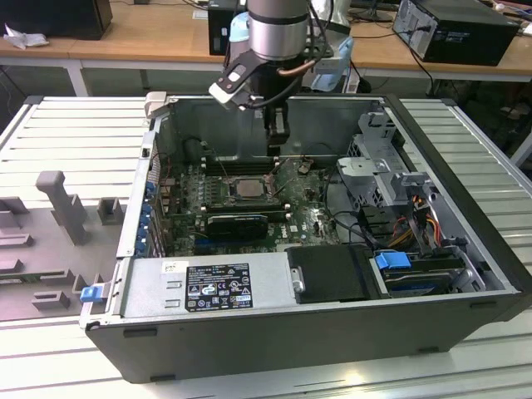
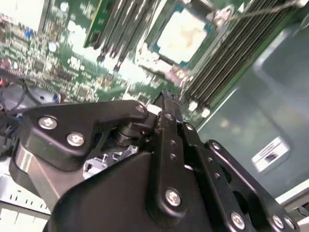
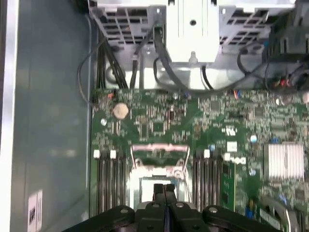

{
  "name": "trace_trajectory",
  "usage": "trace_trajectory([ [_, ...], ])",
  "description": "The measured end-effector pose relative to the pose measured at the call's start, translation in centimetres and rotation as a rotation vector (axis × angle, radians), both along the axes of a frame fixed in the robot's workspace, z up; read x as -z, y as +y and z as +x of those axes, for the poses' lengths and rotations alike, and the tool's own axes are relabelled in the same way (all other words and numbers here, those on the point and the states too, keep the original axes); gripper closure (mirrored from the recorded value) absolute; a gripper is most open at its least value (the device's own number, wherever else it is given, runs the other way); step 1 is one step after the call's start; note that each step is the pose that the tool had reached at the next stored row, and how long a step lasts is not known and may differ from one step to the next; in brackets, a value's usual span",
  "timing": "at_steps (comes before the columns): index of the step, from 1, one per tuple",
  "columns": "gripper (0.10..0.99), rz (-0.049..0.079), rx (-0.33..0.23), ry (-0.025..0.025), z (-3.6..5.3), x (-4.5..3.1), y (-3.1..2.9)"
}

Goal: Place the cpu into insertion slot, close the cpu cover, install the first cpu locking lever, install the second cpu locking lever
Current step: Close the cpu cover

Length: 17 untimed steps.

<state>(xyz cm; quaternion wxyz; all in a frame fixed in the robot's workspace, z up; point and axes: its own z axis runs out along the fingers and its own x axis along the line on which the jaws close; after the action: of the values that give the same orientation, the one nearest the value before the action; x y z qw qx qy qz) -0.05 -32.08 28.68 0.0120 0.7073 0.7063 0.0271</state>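
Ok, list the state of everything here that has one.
hand, shut, holding nothing
cpu, seated in the insertion slot
cpu cover, apparently swung up, not over the cpu
computer case, side panel off, interior exposed

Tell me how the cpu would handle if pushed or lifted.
The cpu looks thin and flat, so probably stiff, light, unlikely to roll. Its smooth metal top may be slippery. Sitting in the slot, it would likely resist a sideways push.
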Motion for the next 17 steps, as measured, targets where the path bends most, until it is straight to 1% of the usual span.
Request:
trace_trajectory([
  [1,0.980,0.000,0.000,0.0006,0.93,0.20,0.00],
  [2,0.980,0.000,0.006,0.0006,1.31,0.39,0.00],
  [4,0.980,0.000,0.018,0.0006,1.59,0.61,0.00],
  [5,0.980,0.000,0.022,0.0007,1.95,0.82,0.01],
  [6,0.980,0.001,0.022,0.0010,2.38,0.97,0.02],
  [7,0.980,0.001,0.022,0.0021,3.08,1.20,0.02],
  [9,0.980,0.001,0.022,0.0021,3.46,1.34,0.02],
  [11,0.980,0.001,0.022,0.0021,4.16,1.53,0.02],
  [14,0.980,0.001,0.022,0.0025,4.80,1.76,0.05],
  [15,0.980,0.001,0.022,0.0031,5.30,1.91,0.07],
  [17,0.980,0.001,0.022,0.0036,5.57,2.28,0.09],
])
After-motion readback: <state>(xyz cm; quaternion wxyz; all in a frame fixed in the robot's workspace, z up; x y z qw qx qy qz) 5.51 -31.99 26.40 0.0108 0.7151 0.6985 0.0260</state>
